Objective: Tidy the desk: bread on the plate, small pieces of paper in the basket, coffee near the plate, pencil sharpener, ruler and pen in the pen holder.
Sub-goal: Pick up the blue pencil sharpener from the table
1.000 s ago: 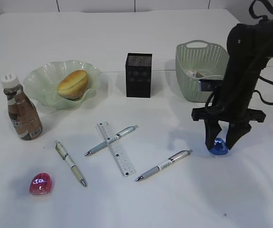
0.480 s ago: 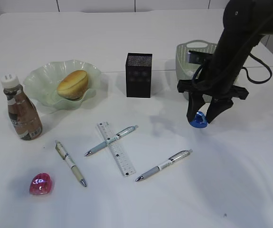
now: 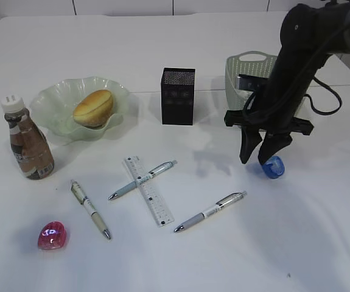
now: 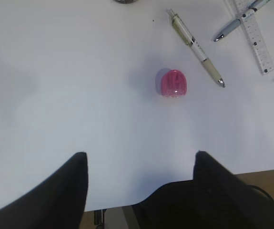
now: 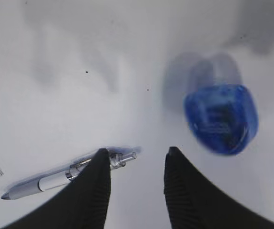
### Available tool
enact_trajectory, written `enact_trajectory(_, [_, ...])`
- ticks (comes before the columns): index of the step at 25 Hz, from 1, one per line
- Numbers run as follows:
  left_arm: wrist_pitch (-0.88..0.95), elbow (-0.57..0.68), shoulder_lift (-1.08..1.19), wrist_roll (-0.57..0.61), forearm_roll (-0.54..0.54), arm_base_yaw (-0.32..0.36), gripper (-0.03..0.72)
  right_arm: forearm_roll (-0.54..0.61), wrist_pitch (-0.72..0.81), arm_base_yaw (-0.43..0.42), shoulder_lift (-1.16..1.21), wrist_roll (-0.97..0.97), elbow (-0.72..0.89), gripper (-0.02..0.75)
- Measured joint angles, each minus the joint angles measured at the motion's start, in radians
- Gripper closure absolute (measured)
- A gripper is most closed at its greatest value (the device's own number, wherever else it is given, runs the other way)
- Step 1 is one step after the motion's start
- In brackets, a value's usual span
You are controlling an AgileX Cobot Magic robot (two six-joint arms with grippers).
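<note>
My right gripper [image 3: 257, 159] [image 5: 137, 155] is open and empty, pointing down in front of the green basket [image 3: 251, 67]. A blue pencil sharpener [image 3: 274, 166] [image 5: 221, 118] is free in the air just right of its fingertips. A pen [image 3: 211, 212] [image 5: 65, 176] lies below it. My left gripper [image 4: 141, 154] is open and empty over the front table edge, near a pink sharpener [image 4: 174, 83] [image 3: 52, 236]. A ruler [image 3: 148, 190] is crossed by a second pen [image 3: 143, 180]; a third pen [image 3: 90, 208] lies left. The black pen holder [image 3: 178, 96] stands at centre back.
Bread [image 3: 93, 107] lies in the green glass plate [image 3: 53, 103] at back left. The coffee bottle [image 3: 30, 149] stands upright just left of and in front of the plate. The right arm hides part of the basket's inside.
The right gripper lifted the blue sharpener from the table and carried it left toward the basket. Now its jaws are open and the sharpener is out of them, beside the right fingertip.
</note>
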Motion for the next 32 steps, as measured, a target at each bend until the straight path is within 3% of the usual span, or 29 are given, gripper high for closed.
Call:
enact_trajectory(6, [0.018, 0.000, 0.000, 0.000, 0.000, 0.000, 0.199, -0.006, 0.002, 0.015, 0.021, -0.008, -0.002, 0.427])
enact_trajectory(11, [0.022, 0.000, 0.000, 0.000, 0.000, 0.000, 0.199, -0.119, 0.002, 0.015, 0.038, -0.004, -0.002, 0.415])
enact_trajectory(16, [0.022, 0.000, 0.000, 0.000, 0.000, 0.000, 0.199, -0.143, 0.002, 0.015, 0.038, -0.004, -0.005, 0.389])
enact_trajectory(26, [0.022, 0.000, 0.000, 0.000, 0.002, 0.000, 0.199, -0.288, 0.002, 0.013, 0.038, 0.004, -0.134, 0.364])
enact_trajectory(32, [0.022, 0.000, 0.000, 0.000, 0.002, 0.000, 0.199, -0.360, 0.004, -0.038, 0.038, 0.003, -0.138, 0.363])
